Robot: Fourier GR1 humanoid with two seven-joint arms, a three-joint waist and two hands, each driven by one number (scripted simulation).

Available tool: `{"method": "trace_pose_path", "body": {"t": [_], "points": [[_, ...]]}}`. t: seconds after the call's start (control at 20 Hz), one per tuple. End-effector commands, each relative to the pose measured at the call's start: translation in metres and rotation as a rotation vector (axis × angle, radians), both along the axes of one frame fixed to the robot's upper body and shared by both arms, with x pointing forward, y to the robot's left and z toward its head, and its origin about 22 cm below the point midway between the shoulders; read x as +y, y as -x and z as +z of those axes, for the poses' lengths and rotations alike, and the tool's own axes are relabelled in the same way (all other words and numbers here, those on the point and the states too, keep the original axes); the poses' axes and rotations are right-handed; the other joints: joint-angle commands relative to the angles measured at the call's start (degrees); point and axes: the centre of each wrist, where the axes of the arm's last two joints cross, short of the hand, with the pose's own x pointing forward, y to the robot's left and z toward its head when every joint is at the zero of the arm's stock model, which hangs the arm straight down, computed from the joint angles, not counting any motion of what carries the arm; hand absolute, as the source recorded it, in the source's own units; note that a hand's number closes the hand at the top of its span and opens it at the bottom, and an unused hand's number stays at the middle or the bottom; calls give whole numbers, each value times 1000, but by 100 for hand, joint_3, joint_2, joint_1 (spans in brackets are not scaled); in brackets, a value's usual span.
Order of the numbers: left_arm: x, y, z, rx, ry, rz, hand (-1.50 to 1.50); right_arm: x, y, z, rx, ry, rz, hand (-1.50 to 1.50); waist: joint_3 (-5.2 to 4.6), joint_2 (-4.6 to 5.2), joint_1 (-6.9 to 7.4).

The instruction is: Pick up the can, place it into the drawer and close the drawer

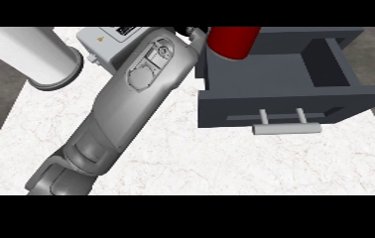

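Red can [233, 41] above open drawer [333, 89], beside barely visible hand [192, 32], grip unclear.

Even, diffuse illumination with no single apparent source. The white marbled worktop [219, 162] reads bright and uniformly lit, without glare. The grey forearm [124, 108] carries soft highlights along its upper casing. The open drawer [278, 83] is darkest inside, its interior shaded toward 2 o'clock. The red can [233, 41] at 1 o'clock shows a smooth gradient. Cast shadows are faint. Edges are crisp throughout, with no visible blur or distortion toward the borders.
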Motion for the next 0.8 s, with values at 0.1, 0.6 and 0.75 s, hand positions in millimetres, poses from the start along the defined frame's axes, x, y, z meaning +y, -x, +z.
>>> {"method": "trace_pose_path", "body": {"t": [0.1,0.6,0.75], "points": [[-19,-13,13,-18,-42,17,150,8,-19,-3,0,-7,8,-150,5,43,-86],[-25,-21,-4,10,-82,21,150,-2,-16,-11,3,-3,10,-150,7,42,-145],[-30,-25,7,37,-102,43,150,5,-16,2,-18,22,40,-150,11,83,-295]]}}
